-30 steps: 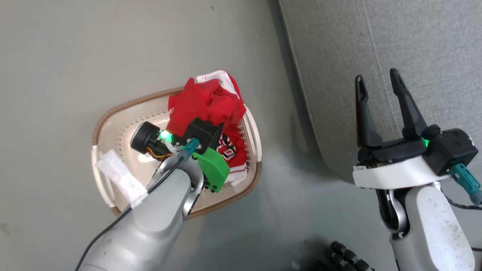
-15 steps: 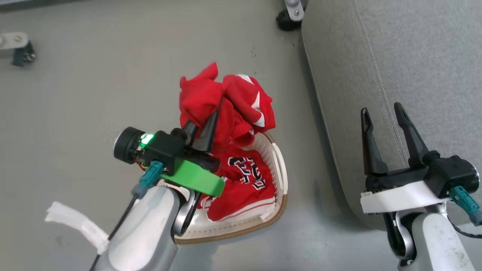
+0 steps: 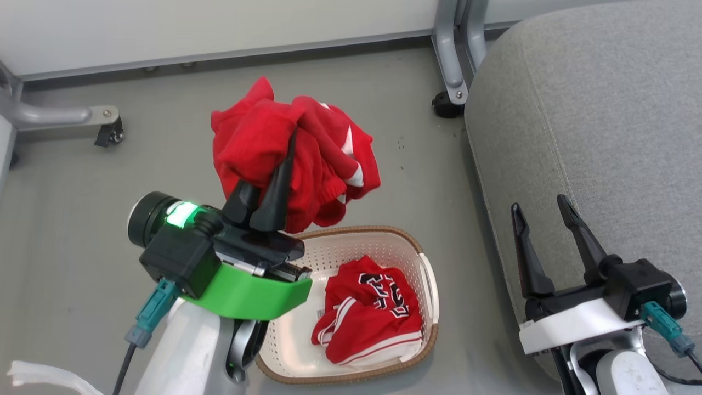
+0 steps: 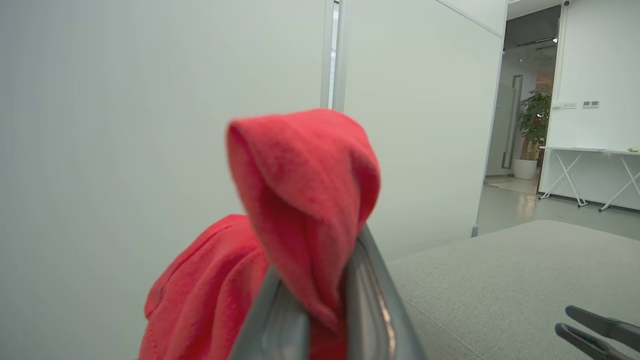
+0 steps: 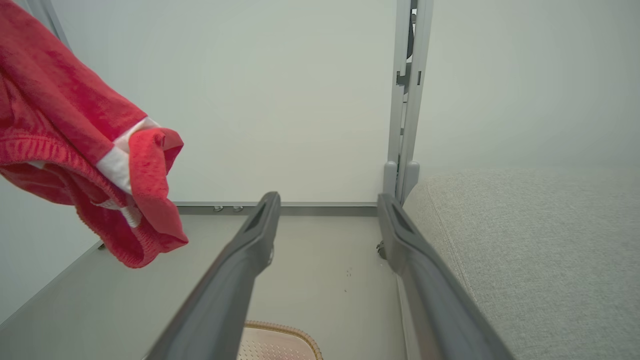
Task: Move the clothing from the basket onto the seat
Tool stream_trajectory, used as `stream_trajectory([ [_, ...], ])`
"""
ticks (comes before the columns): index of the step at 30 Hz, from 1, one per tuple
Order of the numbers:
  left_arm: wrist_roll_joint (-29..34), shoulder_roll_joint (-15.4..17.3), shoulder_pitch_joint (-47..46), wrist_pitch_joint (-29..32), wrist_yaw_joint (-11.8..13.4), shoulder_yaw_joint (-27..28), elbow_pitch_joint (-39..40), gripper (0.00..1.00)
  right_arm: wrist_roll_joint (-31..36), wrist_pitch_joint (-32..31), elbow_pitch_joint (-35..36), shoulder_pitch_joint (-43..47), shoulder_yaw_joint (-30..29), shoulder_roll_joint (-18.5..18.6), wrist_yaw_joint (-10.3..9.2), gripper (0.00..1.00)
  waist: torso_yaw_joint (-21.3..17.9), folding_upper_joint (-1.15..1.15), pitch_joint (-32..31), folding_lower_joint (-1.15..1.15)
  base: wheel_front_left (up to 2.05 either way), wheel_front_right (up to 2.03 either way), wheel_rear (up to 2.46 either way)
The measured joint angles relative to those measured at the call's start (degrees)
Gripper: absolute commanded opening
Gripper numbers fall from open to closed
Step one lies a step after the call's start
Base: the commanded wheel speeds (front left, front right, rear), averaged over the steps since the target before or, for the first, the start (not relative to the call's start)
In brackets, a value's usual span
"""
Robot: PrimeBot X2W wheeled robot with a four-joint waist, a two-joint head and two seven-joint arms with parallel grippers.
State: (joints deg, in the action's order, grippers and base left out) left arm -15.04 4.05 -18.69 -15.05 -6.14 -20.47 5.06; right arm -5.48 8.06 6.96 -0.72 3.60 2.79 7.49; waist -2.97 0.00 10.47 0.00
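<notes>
Hanging garment (image 3: 247, 131): bright red with white trim, bunched up. It is clear of the basket, in the air over the floor (image 3: 93, 219), and well short of the seat.
Left gripper (image 3: 277, 170): jaws pinched narrow on a fold of that garment; loose cloth drapes down either side.
Lettered garment (image 3: 373, 307): red with black-and-white lettering, crumpled in the right part of the basket, untouched.
Basket (image 3: 359, 230): cream with a brown rim, on the floor near the seat's front edge.
Seat (image 3: 592, 120): big grey cushion on the robot's right, nothing red on it.
Right gripper (image 3: 540, 216): jaws wide, holding nothing, low beside the seat's edge.
Step in hand: judged as the carry of the first of two pieces. It is lifted out but not yet over the cushion.
Next move: probably a swing to the right, high enough for the trailing hem to clear the seat's rounded edge. Release should come well in from the edge so the cloth does not slide off.
Watch: the right arm stands between load and seat, so the path may need to pass above it.
Left to do: the lettered piece.
</notes>
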Motion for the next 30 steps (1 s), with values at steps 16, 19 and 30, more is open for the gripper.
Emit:
stream_trajectory([
  [16,0.45,-1.00,10.65,0.00,-0.93,-0.82,1.88,0.00,-0.93,-4.03,3.25,8.13,2.58,0.01,0.00,1.00,0.69,0.00,-10.25,0.00,0.00,0.00,0.00],
  [19,0.45,-1.03,11.35,0.00,-0.94,-0.80,1.88,0.00,-1.19,-4.45,3.58,8.93,3.08,0.00,0.00,1.00,0.66,0.00,-11.25,0.00,0.00,0.00,0.00],
  [30,0.30,-1.12,12.07,0.00,-1.00,-0.70,2.25,0.00,-1.60,-4.70,3.87,9.75,3.82,0.01,0.00,1.00,0.85,0.00,-12.01,0.00,0.00,0.00,0.00],
])
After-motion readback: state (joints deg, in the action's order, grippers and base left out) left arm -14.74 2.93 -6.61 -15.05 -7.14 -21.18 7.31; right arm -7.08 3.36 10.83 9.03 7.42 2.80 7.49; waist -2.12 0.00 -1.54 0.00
